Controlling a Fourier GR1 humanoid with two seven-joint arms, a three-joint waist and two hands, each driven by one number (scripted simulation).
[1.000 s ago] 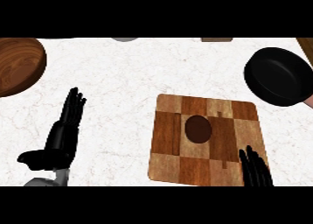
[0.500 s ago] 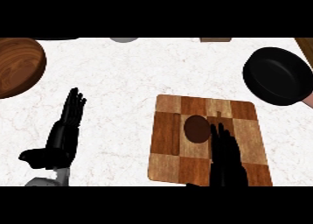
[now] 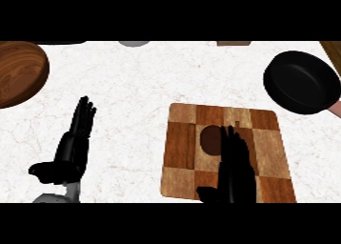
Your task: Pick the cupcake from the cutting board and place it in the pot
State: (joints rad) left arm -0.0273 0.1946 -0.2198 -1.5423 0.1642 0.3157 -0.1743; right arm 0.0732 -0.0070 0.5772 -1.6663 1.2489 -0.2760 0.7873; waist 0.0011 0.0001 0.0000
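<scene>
Head view: right hand [image 3: 235,167] open, fingers straight, over cutting board [image 3: 180,157], fingertips beside cupcake [image 3: 210,140]. Left hand [image 3: 71,147] open, resting, tabletop [image 3: 152,81] left. Pot [image 3: 302,82] far-right edge.

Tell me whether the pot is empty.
Empty: the pot shows only its bare black inside; the cupcake sits on the cutting board.
</scene>
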